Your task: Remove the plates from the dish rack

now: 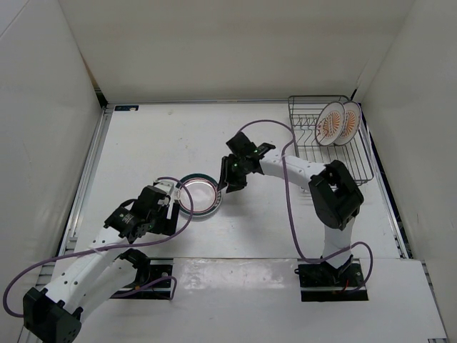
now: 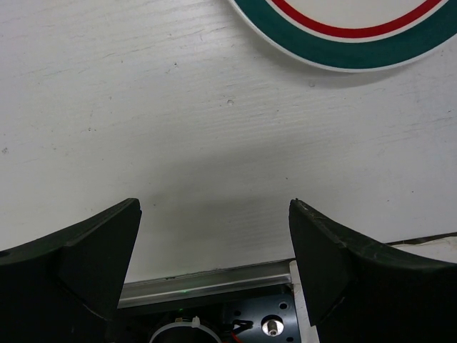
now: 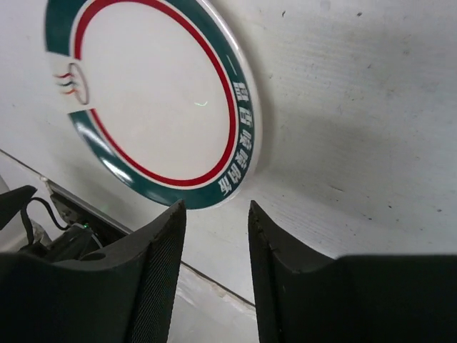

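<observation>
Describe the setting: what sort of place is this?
Probably a robot lab cell, not a kitchen: white walls box in a white table, the left arm and right arm are bolted at its near edge, and a dish rack sits in one corner.

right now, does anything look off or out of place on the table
Nothing stands out: the teal-rimmed plate lies flat and unbroken on the table, and the two orange sunburst plates stand on edge in the dish rack.

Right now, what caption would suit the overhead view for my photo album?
One teal-ringed plate lies flat on the table; two sunburst plates stand on edge in the dish rack.
</observation>
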